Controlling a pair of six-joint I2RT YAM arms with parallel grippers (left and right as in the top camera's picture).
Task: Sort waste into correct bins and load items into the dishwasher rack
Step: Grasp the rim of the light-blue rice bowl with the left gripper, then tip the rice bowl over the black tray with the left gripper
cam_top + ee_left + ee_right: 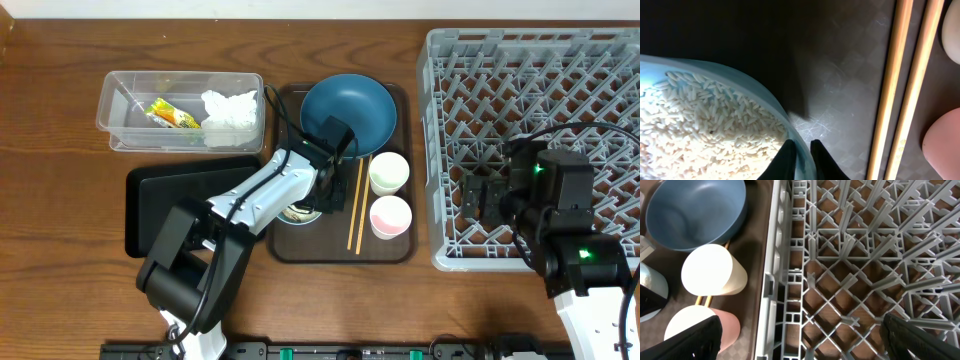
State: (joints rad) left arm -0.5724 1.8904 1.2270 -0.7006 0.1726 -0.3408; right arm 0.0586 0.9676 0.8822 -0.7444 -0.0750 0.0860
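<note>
A: Chopsticks, count and lie?
B: Two wooden chopsticks, side by side and parallel on the brown serving tray. Their long axis runs from the near edge to the far edge, leaning slightly right at the far end. I cannot tell which end is the tip. They lie between the light-blue bowl and the cups.

A: Cups?
B: Two, both mouth up. One white cup sits on the far side and one pink-tinted cup just nearer.

A: Other dishes?
B: One dark-blue bowl at the far end of the same tray. The one light-blue bowl holds rice.

A: Waste?
B: One yellow-green wrapper, long axis diagonal, and one crumpled tissue. Both lie in the clear tub.

A: Containers?
B: One clear tub and one black tray nearer. One grey dishwasher rack stands on the right of the worktop.

A: Left gripper?
B: Narrow, its fingertips pinching the bowl's rim on the chopstick side.

A: Right gripper?
B: Spread wide, holding nothing, over the rack's left part.
</note>
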